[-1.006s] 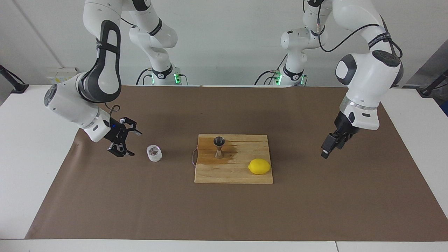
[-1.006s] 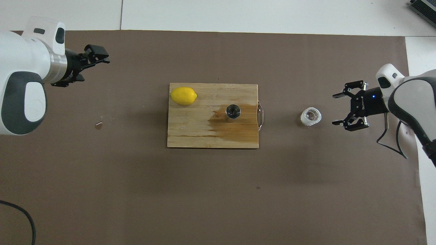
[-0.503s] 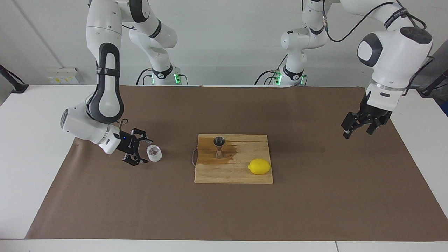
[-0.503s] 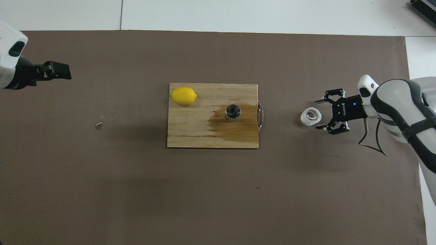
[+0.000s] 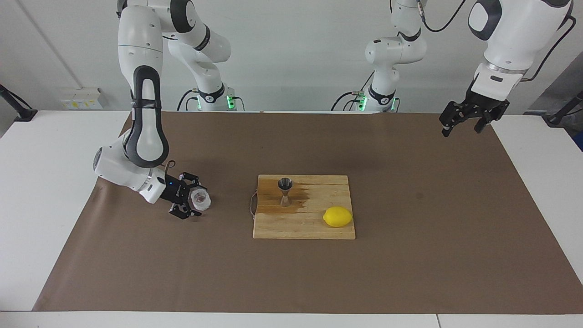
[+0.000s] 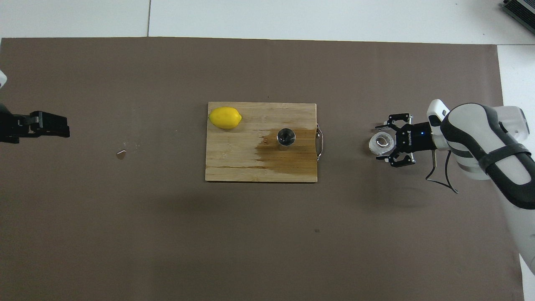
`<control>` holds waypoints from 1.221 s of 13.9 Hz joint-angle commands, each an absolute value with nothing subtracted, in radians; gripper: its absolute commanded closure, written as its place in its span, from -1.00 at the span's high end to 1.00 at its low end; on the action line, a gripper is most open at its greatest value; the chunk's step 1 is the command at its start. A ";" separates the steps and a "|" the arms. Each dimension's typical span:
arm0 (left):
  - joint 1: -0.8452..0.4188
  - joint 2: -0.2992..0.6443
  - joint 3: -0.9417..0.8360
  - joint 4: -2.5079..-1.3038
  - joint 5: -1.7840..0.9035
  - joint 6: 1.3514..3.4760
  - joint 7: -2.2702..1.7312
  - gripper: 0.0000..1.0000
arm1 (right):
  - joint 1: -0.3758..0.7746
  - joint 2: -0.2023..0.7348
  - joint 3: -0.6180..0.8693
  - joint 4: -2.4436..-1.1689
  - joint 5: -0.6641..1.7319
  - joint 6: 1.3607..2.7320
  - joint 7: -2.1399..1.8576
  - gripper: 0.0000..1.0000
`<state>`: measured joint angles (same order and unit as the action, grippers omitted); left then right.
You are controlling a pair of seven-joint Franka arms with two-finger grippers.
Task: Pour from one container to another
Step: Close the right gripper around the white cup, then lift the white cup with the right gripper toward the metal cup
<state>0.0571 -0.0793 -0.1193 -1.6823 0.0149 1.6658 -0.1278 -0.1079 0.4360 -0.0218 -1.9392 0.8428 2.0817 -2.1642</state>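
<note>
1. Your right gripper [image 5: 195, 201] sits low at the table with its fingers apart on either side of the clear cup [image 5: 200, 199]. The cup stands between them, and the overhead view shows the same straddle [image 6: 386, 143]. You cannot tell from either view whether a finger pad already touches the cup wall.

2. The cup is still on the brown table mat [image 5: 136, 255], so the step in hand looks like the grasp, with no lift begun.

3. Past the fingertips, toward the middle of the table, lies the wooden cutting board [image 5: 304, 228]. The steel jigger [image 5: 285, 192] stands upright on it, on the board's end closer to your gripper, over a dark wet stain. A lemon [image 5: 337, 216] lies past the jigger, on the board's other end.

4. Your next move likely calls for closing gently on the cup, lifting it level, carrying it over the jigger and tipping slowly. The jigger's mouth is narrow and it may topple if bumped.

5. Your left gripper [image 5: 470, 117] waits raised over the mat's corner, well apart from the board. Its fingers are apart.

6. How much liquid the cup holds is hard to make out. The overhead view cuts off most of the left arm.
</note>
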 commanded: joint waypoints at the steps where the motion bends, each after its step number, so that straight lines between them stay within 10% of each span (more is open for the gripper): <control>1: 0.041 -0.095 -0.115 -1.700 0.026 1.644 -0.127 1.00 | -0.109 0.423 -0.017 -1.962 0.873 2.097 -2.201 1.00; 7: -0.012 -0.104 -0.078 -1.689 0.028 1.578 -0.115 1.00 | -0.120 0.419 -0.018 -1.967 0.871 2.082 -2.218 -0.56; 17: 0.028 -0.107 -0.080 -1.681 -0.044 1.583 -0.089 1.00 | 0.032 0.264 -0.018 -1.916 0.707 2.054 -1.705 -0.55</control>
<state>0.0095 -0.0925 -0.0749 -1.6803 -0.0184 1.5759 -0.1046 -0.0062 0.3104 -0.0203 -1.9206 0.7618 2.0591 -1.8411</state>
